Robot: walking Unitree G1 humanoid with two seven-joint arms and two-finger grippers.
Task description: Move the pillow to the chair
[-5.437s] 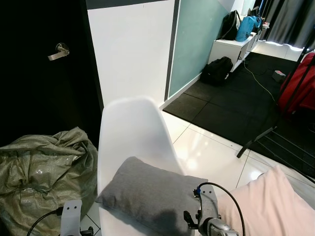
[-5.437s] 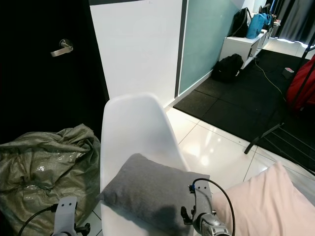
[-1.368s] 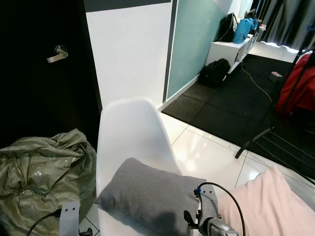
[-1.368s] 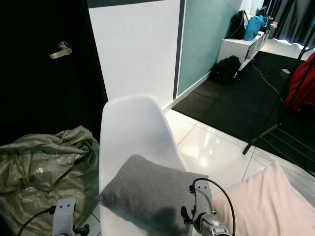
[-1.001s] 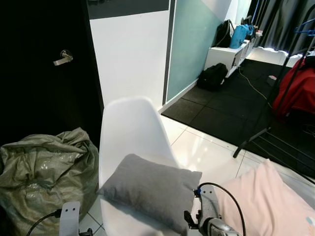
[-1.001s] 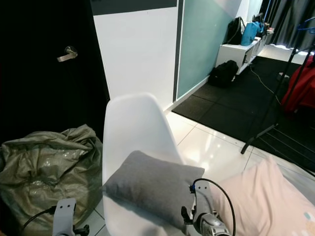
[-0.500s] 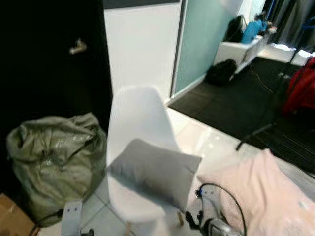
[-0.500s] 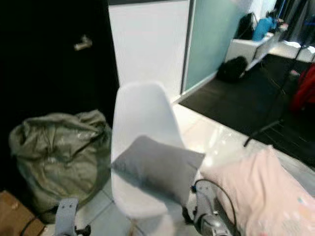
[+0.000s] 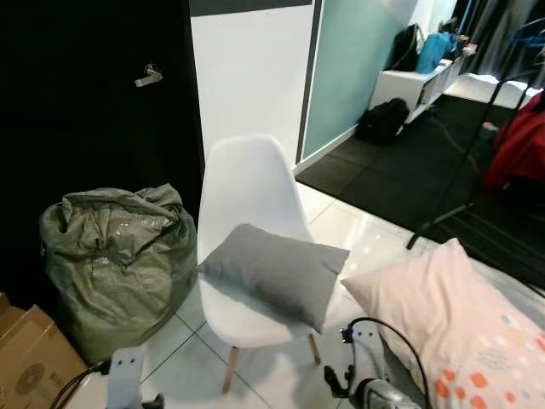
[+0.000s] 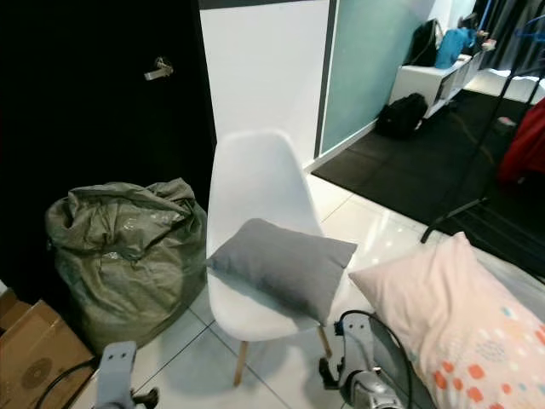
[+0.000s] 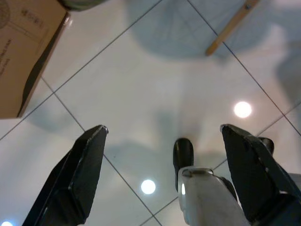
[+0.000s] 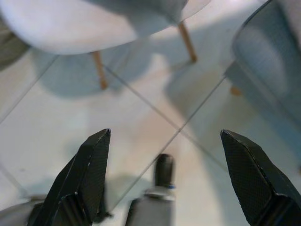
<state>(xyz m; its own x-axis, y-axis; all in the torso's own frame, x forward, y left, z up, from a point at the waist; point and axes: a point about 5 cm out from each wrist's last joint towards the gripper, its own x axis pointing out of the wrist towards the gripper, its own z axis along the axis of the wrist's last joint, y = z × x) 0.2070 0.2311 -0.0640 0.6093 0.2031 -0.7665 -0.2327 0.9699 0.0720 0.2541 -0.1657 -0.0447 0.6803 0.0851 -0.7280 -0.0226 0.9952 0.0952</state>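
The grey pillow [image 9: 277,273] lies flat on the seat of the white chair [image 9: 248,183], its long axis slanting from the chair's back-left toward the front-right corner; it sits ahead of and above both hands, nearer the right hand [image 12: 162,181]; that hand and the left hand [image 11: 162,181] both hang spread wide over the floor [image 11: 141,70], holding nothing; the task looks done, I think.

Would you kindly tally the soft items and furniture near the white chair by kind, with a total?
Pillows: 2, a grey fabric pillow lying on the seat and a pale pink pillow with orange patches
Chairs: 1, a white plastic chair with wooden legs
Sacks: 1, a green woven sack
Cardboard boxes: 1
Padded seats: 1, a grey one under the pink pillow
Total: 6
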